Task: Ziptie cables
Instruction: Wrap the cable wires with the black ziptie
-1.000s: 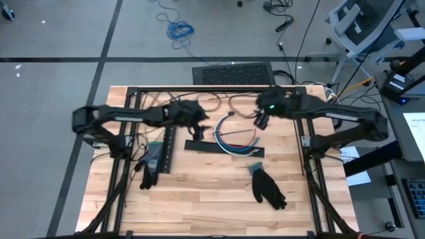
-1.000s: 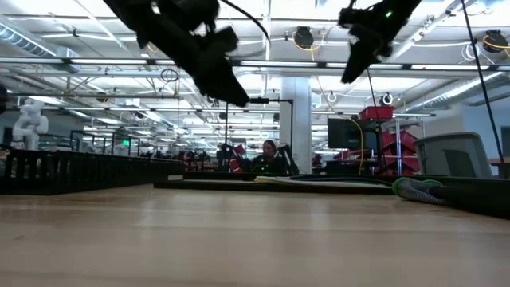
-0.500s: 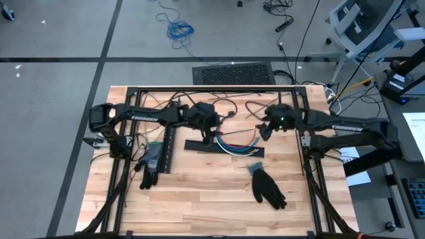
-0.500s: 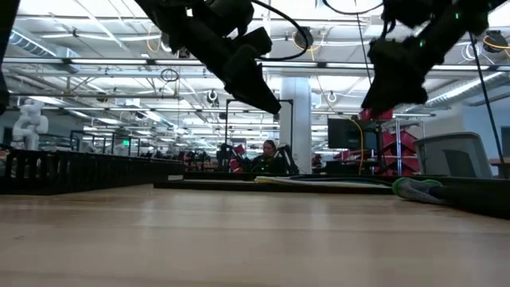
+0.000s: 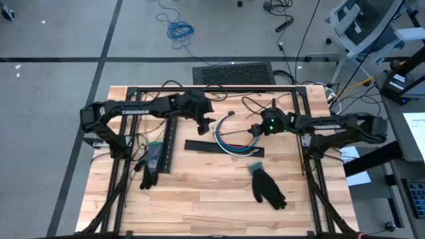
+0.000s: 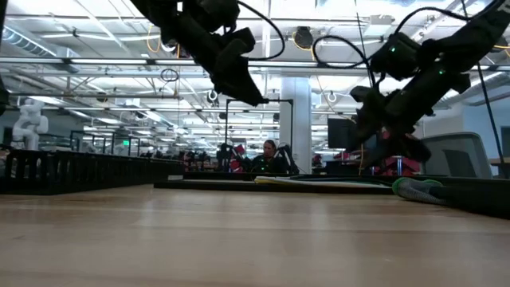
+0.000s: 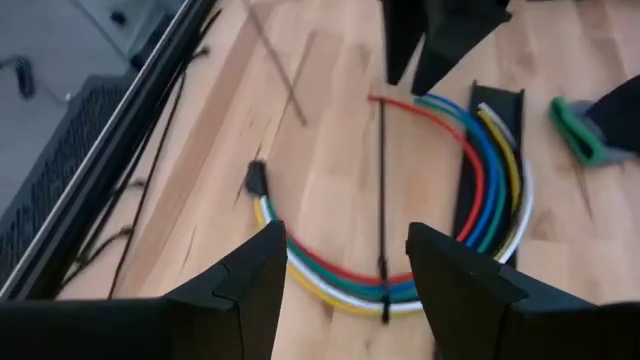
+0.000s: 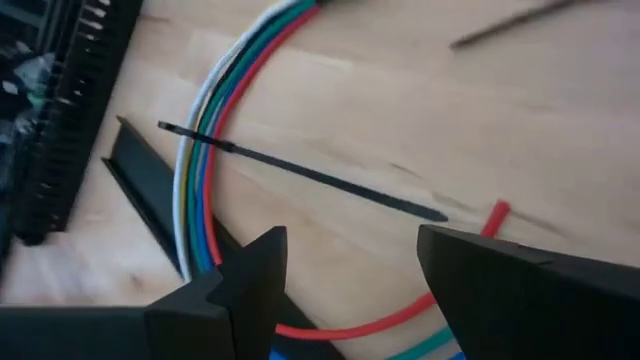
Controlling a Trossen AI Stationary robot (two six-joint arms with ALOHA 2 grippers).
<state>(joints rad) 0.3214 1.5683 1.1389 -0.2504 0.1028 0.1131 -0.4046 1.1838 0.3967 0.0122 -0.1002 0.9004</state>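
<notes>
The cables (image 5: 232, 142) are a curved bundle of red, blue, green, yellow and white wires (image 7: 480, 200) lying on the wooden table, partly over a flat black strip (image 5: 222, 147). A thin black ziptie (image 8: 300, 172) lies across the bundle (image 8: 200, 180), its tail on the wood (image 7: 382, 200). My left gripper (image 5: 207, 123) hovers open above the bundle's left end (image 7: 345, 290). My right gripper (image 5: 254, 131) hangs open low over the bundle's right end (image 8: 350, 270). Neither has anything between its fingers.
A black slotted strip (image 5: 169, 149) lies left of the cables, with a dark glove (image 5: 151, 162) beside it. Another glove (image 5: 269, 186) lies toward the near edge. Loose black strands (image 5: 226, 103) run along the far side inside the black frame (image 5: 199, 88).
My right gripper has come down a good way from high above the table toward the cables' right end, rolling about its own axis as it sank. My left gripper has shifted a little toward the cables and risen slightly. The cables and ziptie have stayed where they were.
</notes>
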